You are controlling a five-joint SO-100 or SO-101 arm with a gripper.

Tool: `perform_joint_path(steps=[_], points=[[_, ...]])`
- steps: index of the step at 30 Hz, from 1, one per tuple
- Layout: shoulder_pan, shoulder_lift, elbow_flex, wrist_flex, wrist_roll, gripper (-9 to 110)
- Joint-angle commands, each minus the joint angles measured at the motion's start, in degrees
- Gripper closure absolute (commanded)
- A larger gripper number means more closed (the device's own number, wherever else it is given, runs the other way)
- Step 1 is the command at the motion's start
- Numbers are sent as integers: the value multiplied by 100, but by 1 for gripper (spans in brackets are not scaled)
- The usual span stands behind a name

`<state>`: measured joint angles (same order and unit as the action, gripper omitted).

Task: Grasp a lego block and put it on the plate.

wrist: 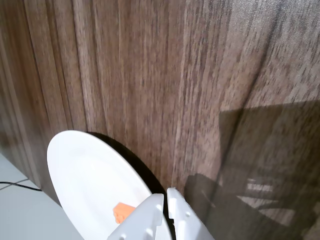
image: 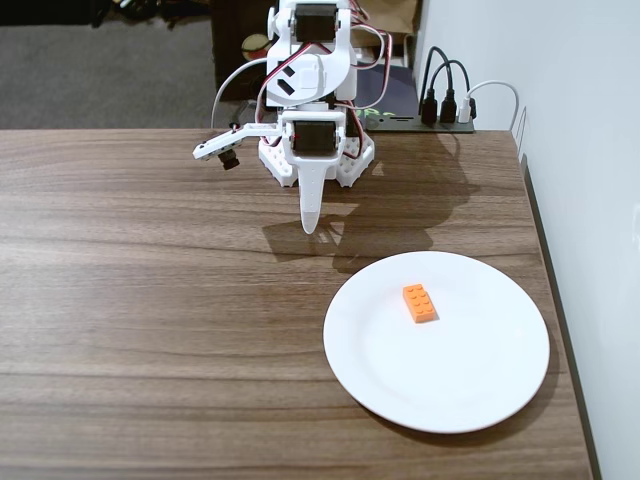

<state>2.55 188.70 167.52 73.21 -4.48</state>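
Gripper mine, fingers together, empty, far of the plate | lego block flat on plate, left of centre, fixed view | plate on table, right near side

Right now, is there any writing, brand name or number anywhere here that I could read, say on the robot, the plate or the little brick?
None: no readable text shows in either view.
The white arm, the plate, the lego block and the power strip at the back carry no legible marks; stud lettering, if any, is too small to read.
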Motion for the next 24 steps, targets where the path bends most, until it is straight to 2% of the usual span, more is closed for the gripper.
perform_joint_path(steps=[1,24], points=[[-26,-18,-9,-62,18,101],[-26,-18,-9,-62,18,101]])
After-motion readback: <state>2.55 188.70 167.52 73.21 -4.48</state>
